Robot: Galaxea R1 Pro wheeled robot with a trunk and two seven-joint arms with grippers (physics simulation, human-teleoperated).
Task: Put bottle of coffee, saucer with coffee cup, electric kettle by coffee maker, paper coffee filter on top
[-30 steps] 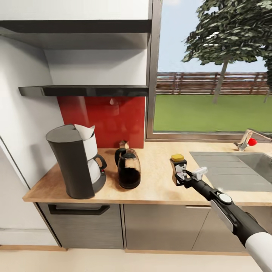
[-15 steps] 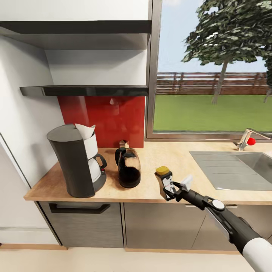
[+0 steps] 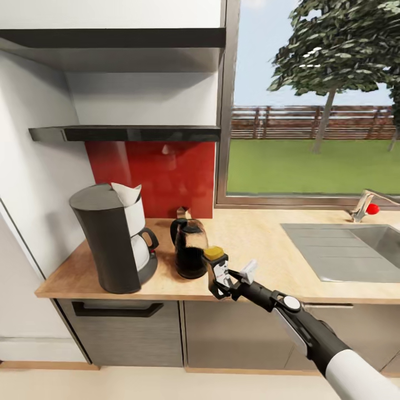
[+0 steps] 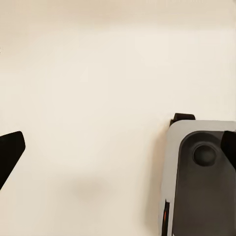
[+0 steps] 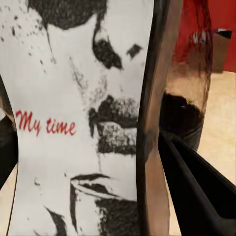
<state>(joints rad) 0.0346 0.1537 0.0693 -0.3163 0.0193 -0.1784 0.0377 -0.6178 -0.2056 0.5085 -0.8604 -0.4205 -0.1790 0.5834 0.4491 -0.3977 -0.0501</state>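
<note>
Three items stand ready on the surface while the coffee jar hangs in the jaws.

From the left: the coffee maker (image 3: 114,244) with the paper coffee filter (image 3: 126,194) on top, then the electric kettle (image 3: 190,248) beside it. Just right of the kettle, the right gripper (image 3: 221,279) pinches the bottle of coffee (image 3: 216,268), a dark waisted jar with gold lid and "My time" label, at the kitchen countertop (image 3: 261,261) edge, not yet set down. Saucer and cup remain. Left jaws: cannot tell.

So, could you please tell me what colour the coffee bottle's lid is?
Golden yellow-brown; the bottle of coffee's lid shows best in the head view.
</note>
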